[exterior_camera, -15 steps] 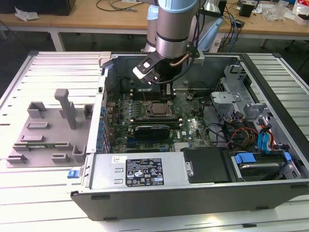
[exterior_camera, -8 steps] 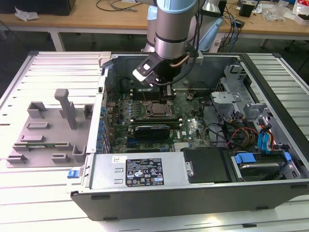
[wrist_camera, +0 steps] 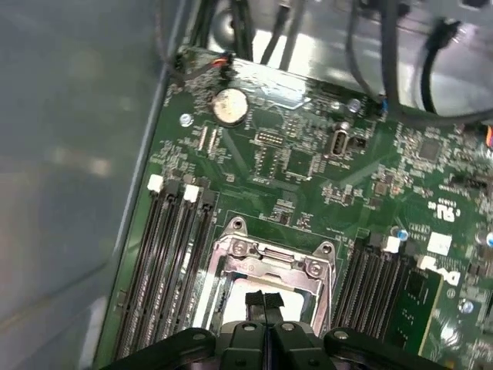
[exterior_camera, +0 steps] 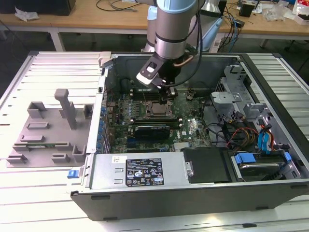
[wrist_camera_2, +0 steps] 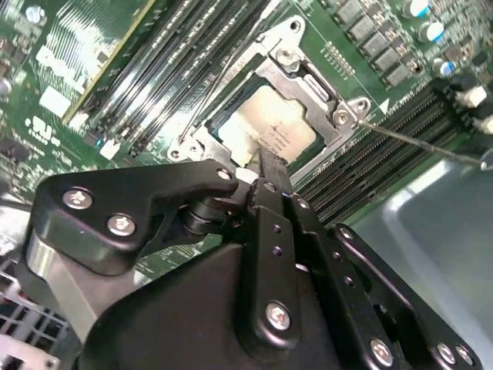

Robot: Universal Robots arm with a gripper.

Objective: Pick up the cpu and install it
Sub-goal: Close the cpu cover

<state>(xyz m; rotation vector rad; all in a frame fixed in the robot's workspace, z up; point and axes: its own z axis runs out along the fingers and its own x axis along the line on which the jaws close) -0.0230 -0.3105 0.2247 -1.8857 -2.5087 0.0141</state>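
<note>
Closest to the lens in both wrist views: black gripper [wrist_camera_2: 269, 163] links and screws, narrowing to two thin fingertips over the cpu [wrist_camera_2: 266, 127].

Risks from here, by judgement:
- **Tilting or skidding:** could tip or slide the chip if pressed off-centre, with the tips near one edge and not over the middle.
- **Bent contacts:** could bend the fine contacts underneath if not seated square inside the socket frame [wrist_camera_2: 339, 116]. Hard to check seating all round, with part of that edge hidden behind the fingertips.
- **Sideways drift:** could snag the thin wire lever [wrist_camera_2: 420, 145] lying beside the socket, or scrape the memory slots [wrist_camera_2: 192, 69] just beside the frame.

Now the tool:
- **State:** clenched, with just a hairline seam at the gripper [wrist_camera: 263, 304] tips in the first wrist view and nothing pinched between them.
- **Contact:** pointed down at the chip's edge — touching or just above, cannot tell which.
- **Place:** from the exterior view, gripper [exterior_camera: 167, 95] reaching deep into the open computer case [exterior_camera: 145, 169], over the green motherboard [exterior_camera: 193, 128].

Chip itself: flat in the socket with its silver top up and the metal frame around it. Bright patches of the cpu [wrist_camera: 231, 304] on either side of the fingertips in the first wrist view.
</note>
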